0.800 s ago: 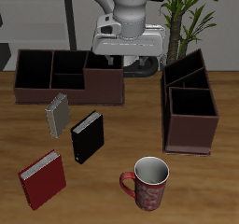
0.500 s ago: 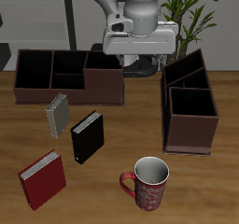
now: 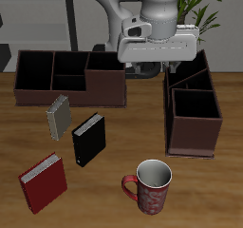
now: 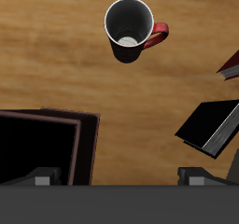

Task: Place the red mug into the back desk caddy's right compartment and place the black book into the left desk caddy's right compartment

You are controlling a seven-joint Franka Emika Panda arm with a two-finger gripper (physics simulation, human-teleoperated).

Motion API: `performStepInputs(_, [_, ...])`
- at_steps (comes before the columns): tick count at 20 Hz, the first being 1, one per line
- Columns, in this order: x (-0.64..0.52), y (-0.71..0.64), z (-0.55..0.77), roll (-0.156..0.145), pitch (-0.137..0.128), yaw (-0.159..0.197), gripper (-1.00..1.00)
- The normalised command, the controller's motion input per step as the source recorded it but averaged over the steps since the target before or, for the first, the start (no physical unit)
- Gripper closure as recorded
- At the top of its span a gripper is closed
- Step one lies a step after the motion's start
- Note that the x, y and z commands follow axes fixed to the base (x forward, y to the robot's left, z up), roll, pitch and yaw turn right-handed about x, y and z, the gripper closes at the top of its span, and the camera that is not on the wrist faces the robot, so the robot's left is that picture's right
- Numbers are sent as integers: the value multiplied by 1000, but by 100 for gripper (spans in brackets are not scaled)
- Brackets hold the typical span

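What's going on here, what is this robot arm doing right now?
A Franka arm's gripper hangs high over the table, holding nothing; its jaws are open. The red mug stands upright near the table's front edge, untouched. The black book stands upright on the wood, between a grey book and a red book. Both desk caddies are unfilled, so neither placement is done yet.

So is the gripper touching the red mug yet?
Apart. In the exterior view the gripper hangs high near the table's back, while the red mug stands alone near the front edge with bare wood all around it.
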Motion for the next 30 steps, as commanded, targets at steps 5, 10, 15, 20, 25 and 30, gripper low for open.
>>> performStepInputs(5, [629,-22,1,-57,-26,-25,-100])
performStepInputs(10, [465,-37,-152,-21,0,-30,-100])
performStepInputs(15, [369,-120,-60,-21,-51,-19,-100])
performStepInputs(20, [300,-101,-164,-7,-21,-39,-100])
performStepInputs(25, [184,-95,-189,-6,-11,-45,-100])
performStepInputs(30, [175,-168,-319,-32,-11,-77,-100])
